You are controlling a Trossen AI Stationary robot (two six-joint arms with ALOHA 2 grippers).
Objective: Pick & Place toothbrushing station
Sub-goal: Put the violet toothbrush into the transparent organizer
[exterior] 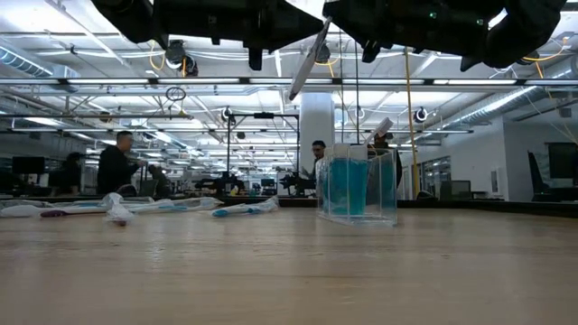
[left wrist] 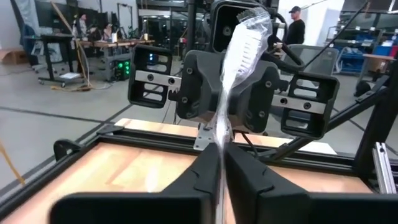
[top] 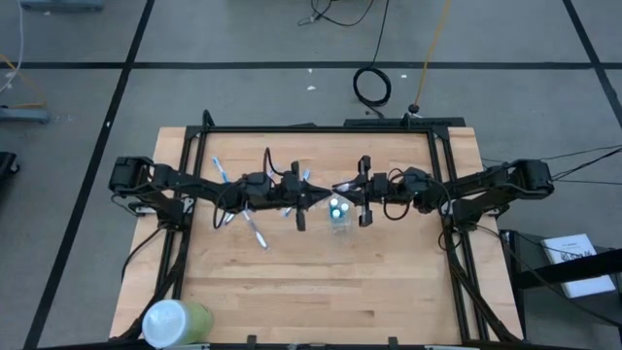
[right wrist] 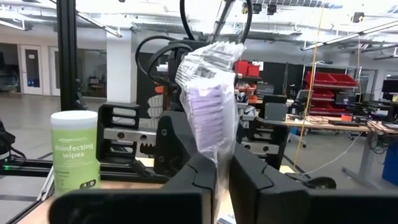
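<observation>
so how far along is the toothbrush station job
Done: the clear cup already holds something blue. In hand: both arms meet above the table's middle, the left gripper and right gripper each shut on the same wrapped toothbrush, mid-handover. Left: several wrapped brushes lie on the table.

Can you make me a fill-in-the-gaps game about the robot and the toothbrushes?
1. Both grippers, the left gripper and the right gripper, pinch one wrapped ____ between them.
2. The clear cup stands ____ on the table.
3. The green wipes container sits in a ____ of the table.

Missing words: toothbrush; upright; corner
</observation>
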